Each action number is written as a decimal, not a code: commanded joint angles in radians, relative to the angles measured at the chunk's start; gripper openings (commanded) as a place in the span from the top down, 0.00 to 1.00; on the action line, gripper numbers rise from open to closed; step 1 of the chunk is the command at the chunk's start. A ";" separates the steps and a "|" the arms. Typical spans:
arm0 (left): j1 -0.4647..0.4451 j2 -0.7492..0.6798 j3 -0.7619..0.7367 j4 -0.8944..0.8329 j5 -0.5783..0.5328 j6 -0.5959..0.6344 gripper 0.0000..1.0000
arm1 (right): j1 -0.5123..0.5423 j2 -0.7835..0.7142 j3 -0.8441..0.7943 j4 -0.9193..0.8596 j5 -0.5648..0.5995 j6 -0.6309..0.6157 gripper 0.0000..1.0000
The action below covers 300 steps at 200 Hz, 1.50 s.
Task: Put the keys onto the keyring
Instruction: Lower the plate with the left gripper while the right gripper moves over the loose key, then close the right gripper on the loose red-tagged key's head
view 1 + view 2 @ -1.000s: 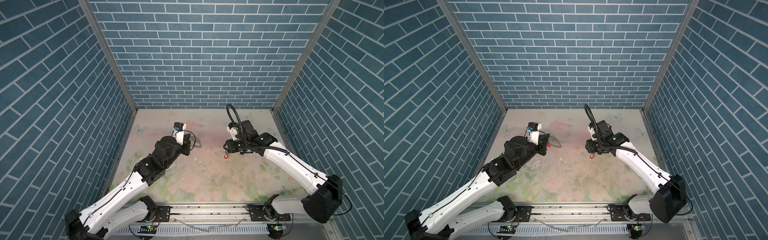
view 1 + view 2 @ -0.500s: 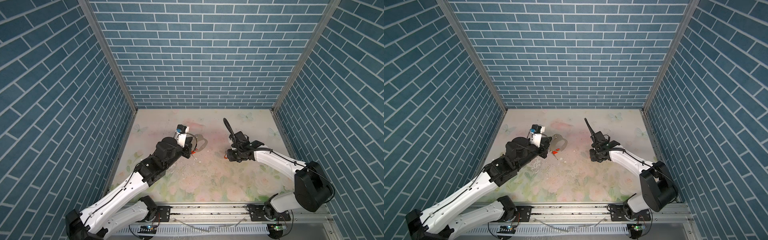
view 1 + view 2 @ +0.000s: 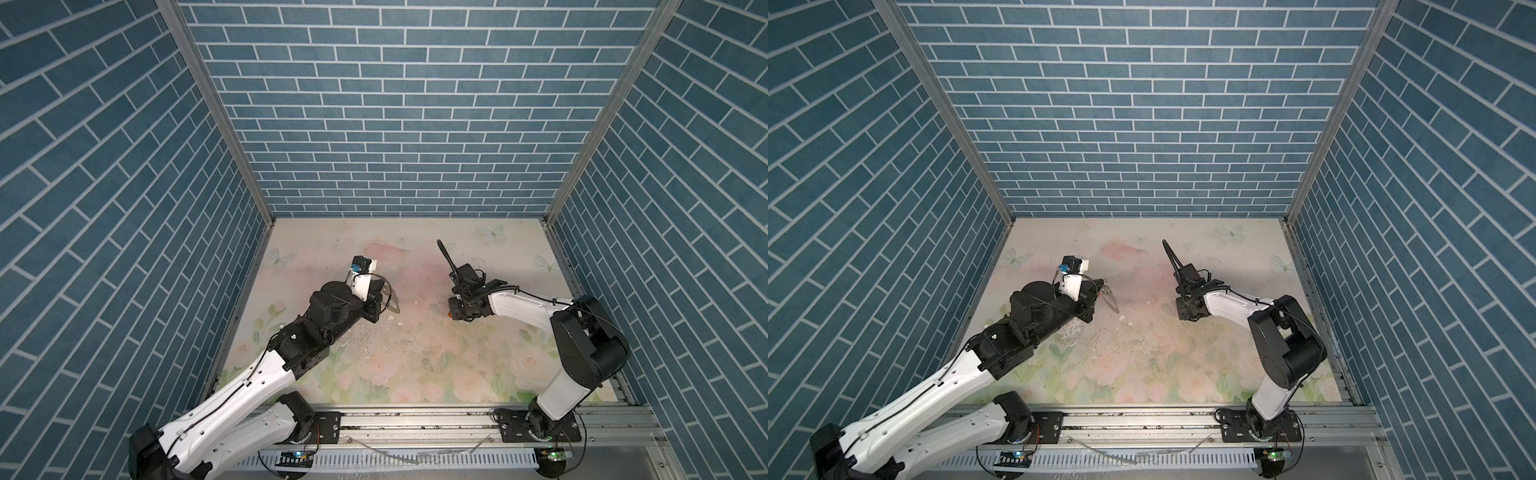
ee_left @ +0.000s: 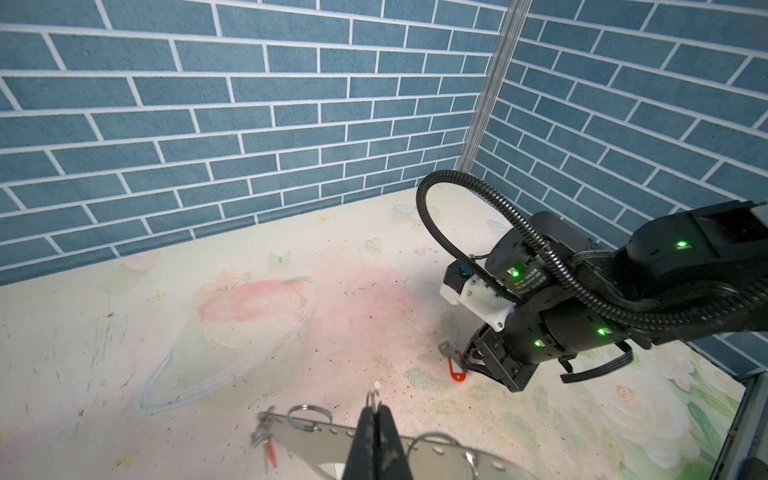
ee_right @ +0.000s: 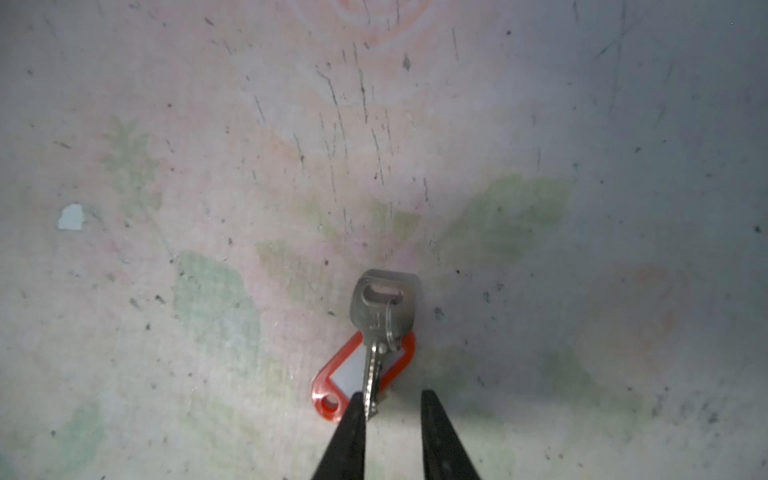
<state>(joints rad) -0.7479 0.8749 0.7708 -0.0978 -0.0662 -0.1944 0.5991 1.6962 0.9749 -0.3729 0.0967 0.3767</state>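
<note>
My left fingers (image 4: 365,440) are pressed together on the keyring (image 4: 316,432), and one red-tagged key (image 4: 262,434) dangles from it. My right fingers (image 5: 349,436) stand slightly spread; between them is the blade tip of the other key (image 5: 382,307), which lies across its orange-red tag (image 5: 353,370) on the tabletop (image 5: 208,166).

Two black-and-white robot arms reach from a metal rail (image 3: 415,424) at the frame's bottom across a floral table (image 3: 415,357), boxed in by blue brick walls (image 3: 395,104). Left of center, the left gripper (image 3: 380,301) carries the thin, curved keyring (image 3: 391,296) at its tip. Right of center, the right gripper (image 3: 456,312) sits low over the table, a small orange tag (image 3: 451,315) at its edge.
</note>
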 commanded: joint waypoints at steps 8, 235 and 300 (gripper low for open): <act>-0.004 -0.016 -0.002 0.024 0.002 -0.001 1.00 | -0.010 0.032 0.057 0.033 0.030 -0.031 0.77; -0.007 0.056 0.033 -0.001 0.268 0.177 1.00 | -0.026 -0.296 0.053 0.001 -0.146 -0.253 1.00; -0.033 0.119 0.042 0.042 0.328 0.233 1.00 | -0.013 -0.531 0.002 0.003 -0.486 -0.364 1.00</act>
<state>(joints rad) -0.7708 0.9798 0.7822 -0.0978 0.2237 -0.0021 0.5766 1.2095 1.0271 -0.3508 -0.2153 0.1009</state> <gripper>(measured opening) 0.045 0.046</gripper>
